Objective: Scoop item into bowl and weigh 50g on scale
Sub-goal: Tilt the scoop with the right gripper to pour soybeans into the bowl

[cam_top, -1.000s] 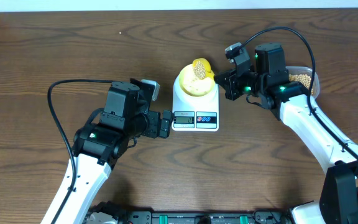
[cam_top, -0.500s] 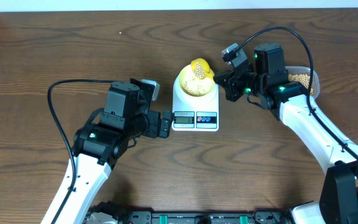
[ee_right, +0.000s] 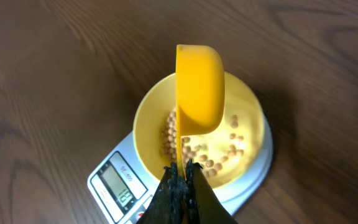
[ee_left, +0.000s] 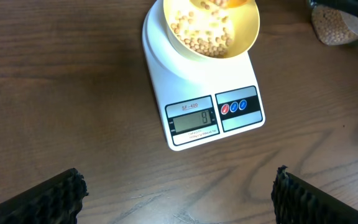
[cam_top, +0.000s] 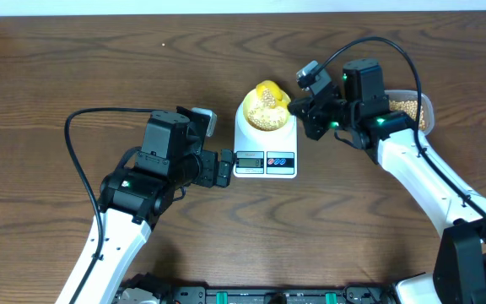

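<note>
Tipping scoop [ee_right: 199,87] further over bowl [ee_right: 145,127], right claw [ee_right: 180,177] grips it — left claw [ee_left: 179,199] wide.

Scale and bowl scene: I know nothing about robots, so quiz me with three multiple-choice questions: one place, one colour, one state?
1. Where is the pale yellow bowl? A beside the scale; B on the scale; C under the scale.
2. What colour is the scoop above the bowl? A blue; B white; C yellow-orange.
3. How is the left hand? A open, holding nothing; B shut on the scoop; C shut on the bowl.
Answers: 1 B, the bowl sits on the scale's platform. 2 C, the right wrist view shows it yellow-orange. 3 A, its fingers stand wide apart, gripping nothing.
</note>
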You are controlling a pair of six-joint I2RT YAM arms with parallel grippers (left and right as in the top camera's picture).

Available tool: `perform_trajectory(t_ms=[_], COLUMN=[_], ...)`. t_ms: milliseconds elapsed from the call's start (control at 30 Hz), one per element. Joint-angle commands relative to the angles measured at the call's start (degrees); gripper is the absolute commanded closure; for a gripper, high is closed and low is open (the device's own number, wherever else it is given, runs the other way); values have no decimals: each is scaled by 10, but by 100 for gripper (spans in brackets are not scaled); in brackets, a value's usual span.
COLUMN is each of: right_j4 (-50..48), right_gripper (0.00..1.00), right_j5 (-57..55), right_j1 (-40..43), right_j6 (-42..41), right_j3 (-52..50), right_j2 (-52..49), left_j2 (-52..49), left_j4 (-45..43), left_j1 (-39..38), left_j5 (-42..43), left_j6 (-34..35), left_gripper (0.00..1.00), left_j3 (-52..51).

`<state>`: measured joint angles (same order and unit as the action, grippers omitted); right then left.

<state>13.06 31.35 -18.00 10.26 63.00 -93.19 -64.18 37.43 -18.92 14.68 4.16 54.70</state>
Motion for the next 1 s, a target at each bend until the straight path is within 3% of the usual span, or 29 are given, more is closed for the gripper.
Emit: perform_trajectory(t_ms=[0,967], right_j4=[1,5], right_gripper=[99,99], right_j5=[2,-45], right_j1=[-15,-23], right_j6=[14,46], right_j3=[7,7], right_j2=[10,10], left_j2=[2,2], left_j4=[0,0], left_j1=[-1,-1], left_j5=[-4,-4], left_j6=[-9,-9], left_gripper=[2,2], left_j3=[-2,-2])
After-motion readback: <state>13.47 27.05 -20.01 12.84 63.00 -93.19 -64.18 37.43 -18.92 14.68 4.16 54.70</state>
